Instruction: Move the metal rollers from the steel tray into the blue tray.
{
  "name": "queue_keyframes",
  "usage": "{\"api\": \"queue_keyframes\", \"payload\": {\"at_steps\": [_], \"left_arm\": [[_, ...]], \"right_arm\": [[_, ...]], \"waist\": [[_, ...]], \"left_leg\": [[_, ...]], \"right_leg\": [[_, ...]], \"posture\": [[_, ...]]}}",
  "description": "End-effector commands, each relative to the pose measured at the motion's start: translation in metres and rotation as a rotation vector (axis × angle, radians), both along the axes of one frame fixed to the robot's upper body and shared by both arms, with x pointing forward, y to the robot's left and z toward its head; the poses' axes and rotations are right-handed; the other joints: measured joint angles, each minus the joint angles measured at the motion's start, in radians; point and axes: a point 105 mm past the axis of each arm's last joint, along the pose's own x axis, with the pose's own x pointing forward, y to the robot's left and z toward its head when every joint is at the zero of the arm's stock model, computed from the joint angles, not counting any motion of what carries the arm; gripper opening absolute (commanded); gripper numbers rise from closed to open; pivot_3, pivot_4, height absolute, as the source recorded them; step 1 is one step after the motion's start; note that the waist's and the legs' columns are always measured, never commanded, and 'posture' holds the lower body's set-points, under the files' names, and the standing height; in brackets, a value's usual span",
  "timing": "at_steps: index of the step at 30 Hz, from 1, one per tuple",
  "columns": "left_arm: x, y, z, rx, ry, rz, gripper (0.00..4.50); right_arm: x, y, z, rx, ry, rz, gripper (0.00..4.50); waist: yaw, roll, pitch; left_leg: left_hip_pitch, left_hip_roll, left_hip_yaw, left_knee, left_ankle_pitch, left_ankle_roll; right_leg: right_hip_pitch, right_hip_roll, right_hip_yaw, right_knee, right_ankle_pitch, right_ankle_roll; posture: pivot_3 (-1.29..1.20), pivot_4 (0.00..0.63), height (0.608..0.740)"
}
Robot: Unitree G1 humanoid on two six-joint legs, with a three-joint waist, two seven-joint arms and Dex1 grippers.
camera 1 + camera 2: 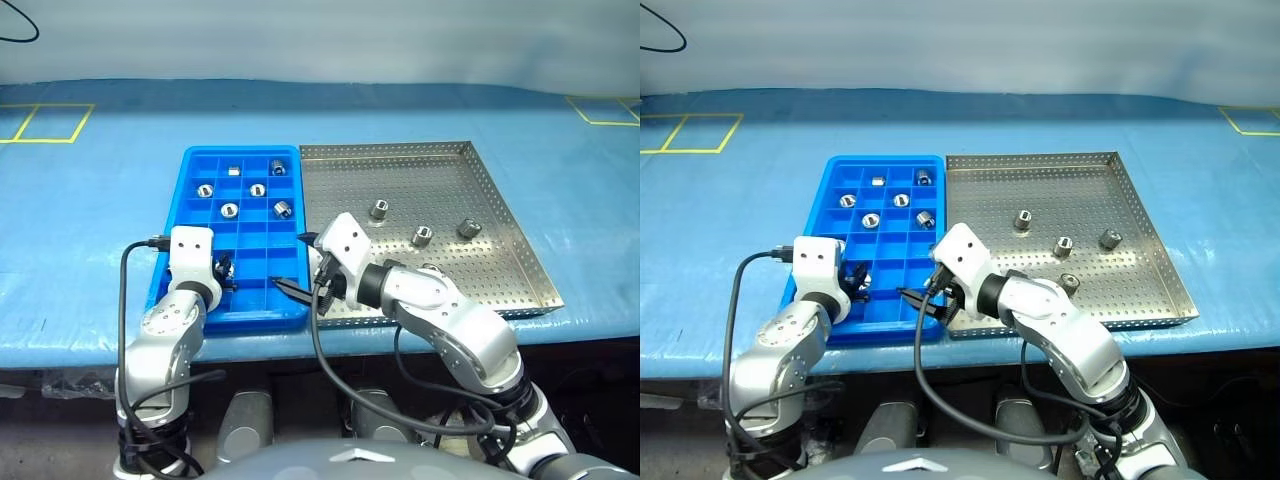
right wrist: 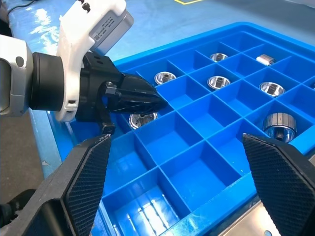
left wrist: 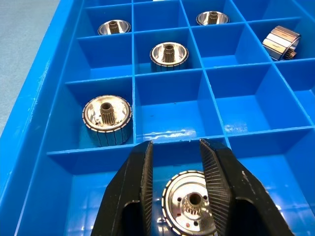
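Four metal rollers (image 1: 421, 236) remain on the steel tray (image 1: 480, 170): three stand in a loose row near its middle, and a fourth lies nearer the front edge, seen in the right eye view beside the right forearm. Steel tray sits on the blue-covered counter (image 1: 90, 220), touching the right side of the blue tray (image 1: 190, 165).

Blue tray holds six rollers in its far compartments, three upright, three lying on their sides, two of them at the right. A seventh roller stands in the left column, and an eighth sits in a near-left compartment, directly under the left tool (image 3: 175, 162).

Left tool points down into that compartment. Its fingers are partly apart and straddle the roller below; from the wrist view I cannot tell whether the pads touch it or stand just clear. The roller appears to rest on the compartment floor.

Right tool (image 2: 177, 184) hovers over the near right corner of the blue tray, fingers spread wide, gripping nothing. It faces the left tool across the near rows of empty compartments.
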Motion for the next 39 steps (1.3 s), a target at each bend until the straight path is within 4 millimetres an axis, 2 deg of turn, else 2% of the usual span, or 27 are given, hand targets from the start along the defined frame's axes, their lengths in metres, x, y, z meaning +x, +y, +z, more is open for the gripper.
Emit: {"api": "queue_keyframes", "payload": {"at_steps": [1, 3, 6, 10, 12, 17, 20, 24, 29, 34, 39], "left_arm": [[0.008, -0.012, 0.028, -0.052, -0.121, -0.067, 2.77], [0.01, -0.02, 0.045, -0.076, -0.186, -0.129, 3.44], [0.012, -0.035, 0.067, -0.138, -0.256, -0.248, 4.47], [0.02, -0.054, 0.084, -0.143, -0.28, -0.409, 4.47], [0.03, -0.065, 0.084, -0.143, -0.256, -0.491, 4.47], [0.067, -0.088, 0.069, -0.061, -0.142, -0.636, 4.47], [0.094, -0.111, 0.06, -0.041, -0.077, -0.708, 4.47], [0.115, -0.15, 0.05, -0.06, -0.012, -0.809, 4.47], [0.131, -0.181, 0.037, -0.034, 0.038, -0.839, 4.47], [0.142, -0.186, 0.028, 0.017, 0.054, -0.788, 4.47], [0.153, -0.172, 0.022, 0.041, 0.053, -0.673, 4.47]], "right_arm": [[0.002, -0.004, 0.011, 0.029, -0.044, -0.024, 4.5], [0.002, -0.006, 0.012, 0.032, -0.046, -0.035, 4.5], [0.002, -0.011, 0.014, 0.038, -0.05, -0.055, 4.5], [0.003, -0.026, 0.015, 0.038, -0.058, -0.127, 4.5], [0.004, -0.036, 0.015, 0.039, -0.058, -0.179, 4.5], [0.003, -0.063, 0.011, 0.024, -0.048, -0.305, 4.5], [-0.001, -0.078, 0.005, 0.007, -0.034, -0.376, 4.5], [-0.007, -0.085, 0.002, 0.008, -0.025, -0.429, 4.5], [-0.011, -0.086, 0.001, 0.023, -0.022, -0.482, 4.5], [-0.016, -0.089, 0.001, 0.032, -0.02, -0.522, 4.5], [-0.018, -0.092, 0.0, 0.034, -0.013, -0.545, 4.5]], "waist": [[0.002, 0.0, 0.0], [0.003, 0.0, 0.0], [-0.002, 0.0, 0.0], [-0.009, 0.0, 0.0], [-0.011, 0.0, 0.0], [-0.028, 0.0, 0.0], [-0.037, -0.001, 0.0], [-0.066, -0.001, 0.0], [-0.111, 0.0, 0.0], [-0.168, 0.0, 0.001], [-0.216, 0.0, 0.001]], "left_leg": [[0.0, 0.0, 0.0, 0.0, 0.0, 0.0], [-0.002, 0.0, 0.0, 0.0, 0.0, 0.0], [-0.005, 0.0, 0.001, 0.0, 0.0, 0.0], [-0.008, -0.001, 0.001, -0.002, 0.0, 0.0], [-0.008, -0.001, 0.0, -0.002, 0.0, 0.0], [-0.008, -0.001, 0.001, 0.0, 0.0, 0.0], [-0.008, -0.002, 0.001, 0.001, 0.0, 0.0], [-0.009, -0.002, 0.002, 0.0, 0.0, 0.0], [-0.012, -0.002, 0.001, -0.002, 0.0, 0.001], [-0.014, -0.003, 0.0, -0.002, -0.001, 0.002], [-0.013, -0.002, 0.0, -0.001, -0.001, 0.002]], "right_leg": [[-0.001, 0.0, 0.0, 0.0, 0.0, 0.0], [-0.006, 0.0, -0.001, 0.0, 0.0, 0.0], [-0.005, 0.0, 0.001, 0.0, 0.001, 0.0], [-0.007, 0.0, 0.0, -0.001, 0.001, -0.001], [-0.008, 0.0, 0.0, -0.001, 0.001, 0.0], [-0.007, 0.001, 0.001, -0.001, 0.0, 0.001], [-0.007, 0.001, 0.001, -0.001, 0.001, 0.001], [-0.008, 0.001, 0.002, -0.002, 0.001, 0.002], [-0.011, 0.001, 0.002, -0.002, 0.003, 0.008], [-0.012, 0.001, 0.003, -0.001, 0.002, 0.009], [-0.012, 0.001, 0.003, -0.001, 0.003, 0.01]], "posture": [[0.02, 0.15, 0.74], [0.02, 0.15, 0.74], [-0.01, 0.15, 0.74], [-0.05, 0.15, 0.74], [-0.07, 0.15, 0.74], [-0.13, 0.15, 0.74], [-0.18, 0.15, 0.74], [-0.23, 0.15, 0.74], [-0.31, 0.15, 0.74], [-0.33, 0.15, 0.74], [-0.33, 0.15, 0.74]]}}
